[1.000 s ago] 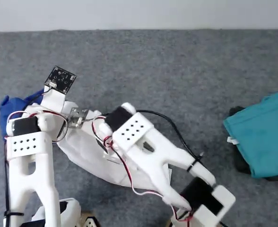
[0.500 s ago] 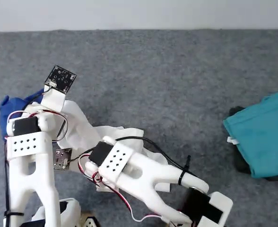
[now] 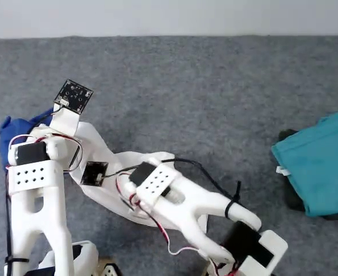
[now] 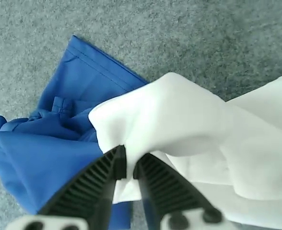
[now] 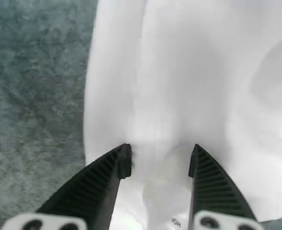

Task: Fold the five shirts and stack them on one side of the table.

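Holding white shirt point(image 4: 189, 110) corner pinched in left gripper point(image 4: 129, 159) just over blue shirt point(image 4: 50, 158) at table's point(image 3: 215, 86) left side, right gripper point(image 5: 159, 158) spread open above the cloth, gripping nothing; could slip the thin pinch or snag blue shirt if right pulls a bunched fold.

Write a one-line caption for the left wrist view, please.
Left gripper pinches the edge of a white shirt next to a crumpled blue shirt.

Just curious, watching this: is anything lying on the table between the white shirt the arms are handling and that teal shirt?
Nothing visible. Between the white shirt and the folded teal shirt there is just bare grey table. The blue shirt lies on the white shirt's other side, off that path.
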Motion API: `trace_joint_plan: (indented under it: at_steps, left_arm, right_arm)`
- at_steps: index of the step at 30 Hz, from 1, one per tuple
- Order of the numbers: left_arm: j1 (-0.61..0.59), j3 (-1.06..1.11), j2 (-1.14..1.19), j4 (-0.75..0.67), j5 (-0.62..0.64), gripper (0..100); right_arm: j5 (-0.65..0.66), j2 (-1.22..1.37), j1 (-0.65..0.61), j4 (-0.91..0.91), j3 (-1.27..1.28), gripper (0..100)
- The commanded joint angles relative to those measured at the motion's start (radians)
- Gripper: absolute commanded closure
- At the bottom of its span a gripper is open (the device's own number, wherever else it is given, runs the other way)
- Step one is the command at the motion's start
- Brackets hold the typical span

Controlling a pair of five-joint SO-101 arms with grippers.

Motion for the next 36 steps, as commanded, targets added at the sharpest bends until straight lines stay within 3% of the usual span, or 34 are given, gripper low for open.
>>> trace_joint_plan:
  at_steps: [1, 11, 17, 20, 36]
  left_arm:
    - [-0.003, -0.004, -0.005, -0.011, -0.011, 99]
    - [-0.003, 0.019, -0.005, -0.014, -0.011, 99]
    - [-0.003, 0.025, -0.005, -0.015, -0.011, 99]
    - [-0.003, 0.025, -0.005, -0.015, -0.011, 99]
    - [-0.002, 0.025, -0.008, -0.011, -0.011, 99]
  right_arm:
    - [0.026, -0.039, 0.027, -0.019, 0.005, 79.4]
    - [0.031, 0.148, 0.027, -0.114, 0.015, 79.6]
    - [0.035, 0.165, 0.041, -0.154, 0.014, 96.2]
    - [0.035, 0.163, 0.096, -0.131, -0.031, 96.8]
    - [0.043, 0.162, 0.323, 0.424, -0.721, 98.8]
